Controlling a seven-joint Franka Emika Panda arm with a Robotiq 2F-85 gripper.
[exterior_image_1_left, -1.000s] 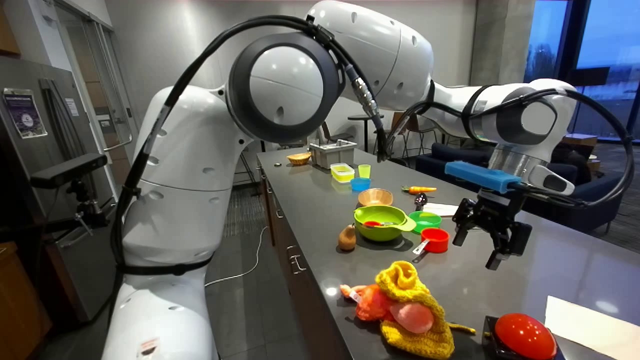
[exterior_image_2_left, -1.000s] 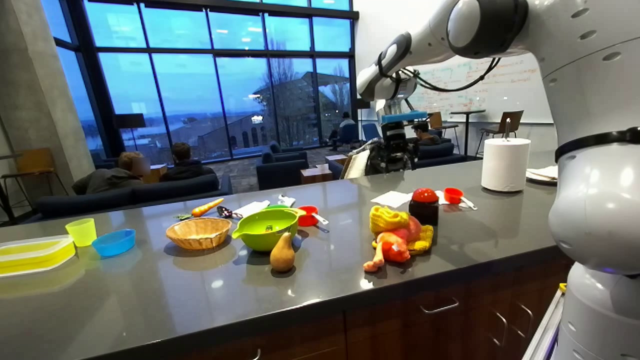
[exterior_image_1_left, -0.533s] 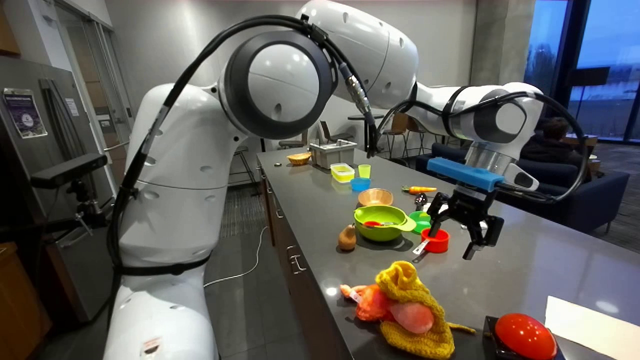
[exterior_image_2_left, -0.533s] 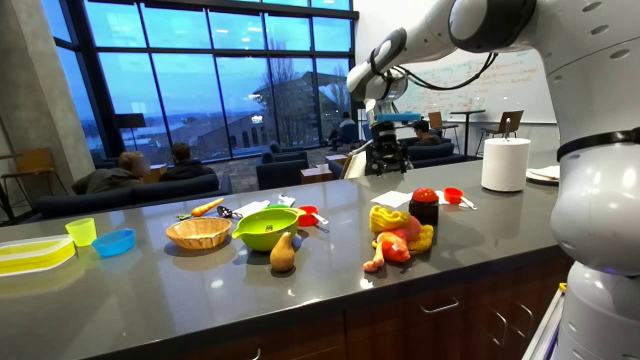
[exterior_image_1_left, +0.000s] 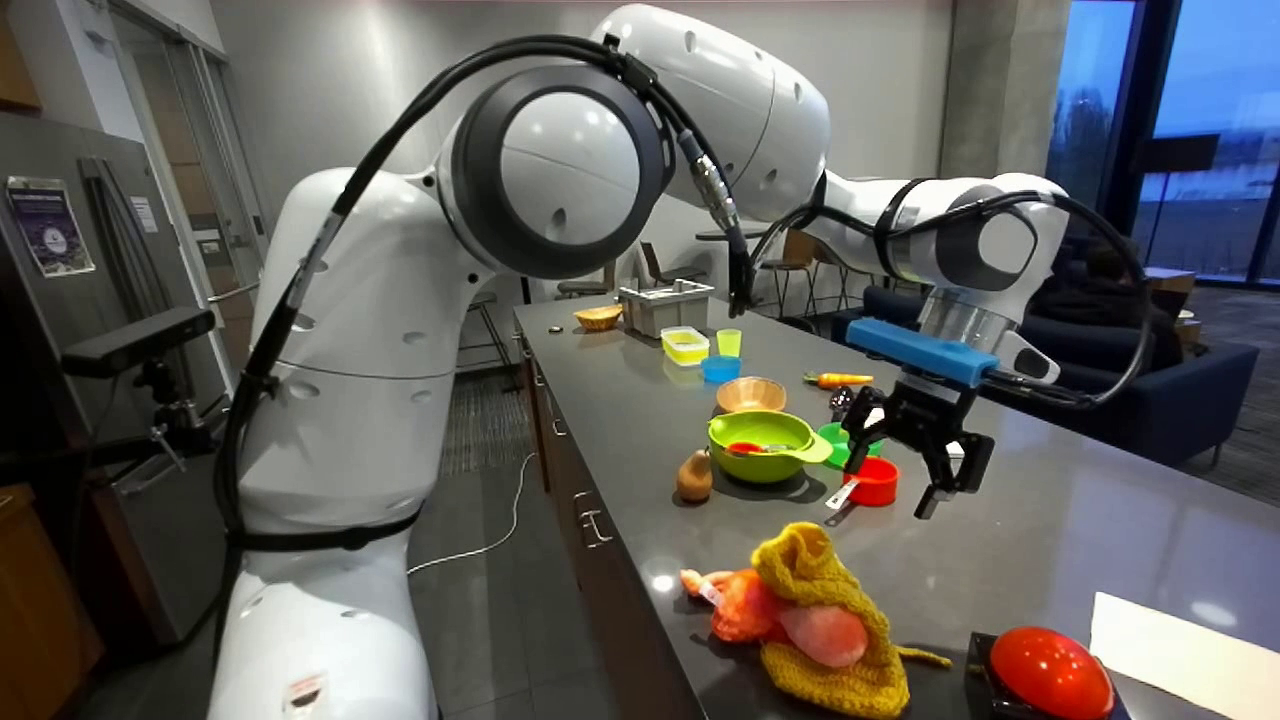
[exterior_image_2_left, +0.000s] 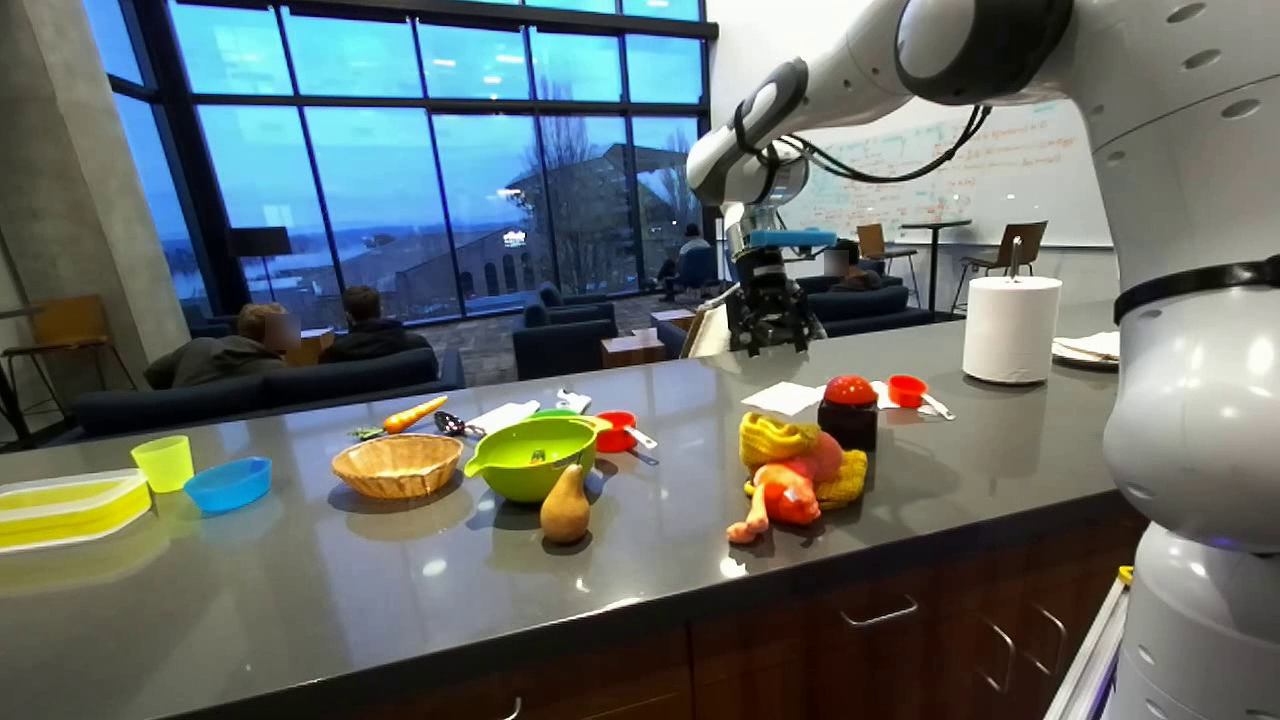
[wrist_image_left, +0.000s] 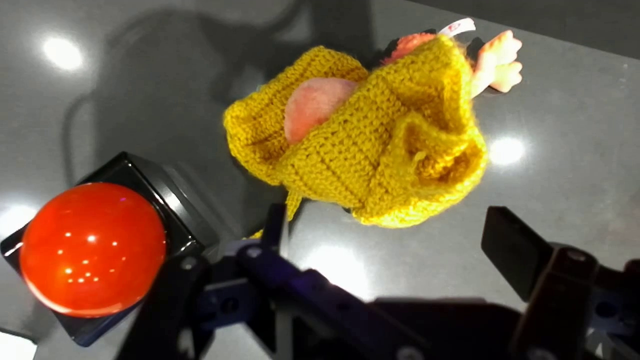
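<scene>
Claw (wrist_image_left: 394, 240) spread wide, empty; in the wrist view, off-centre lowering could snag the yellow knitwear (wrist_image_left: 345, 165) at twelve o'clock or press the red button (wrist_image_left: 92, 245) at nine.

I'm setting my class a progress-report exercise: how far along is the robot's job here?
Done: the black, two-fingered gripper stands open above the glossy grey counter.

In hand: nothing is gripped; the wrist view shows a yellow knitted cloth partly covering an orange-pink plush toy, and a round, glossy red button.

Left: probably any grasp or press, since the gripper touches nothing.
</scene>
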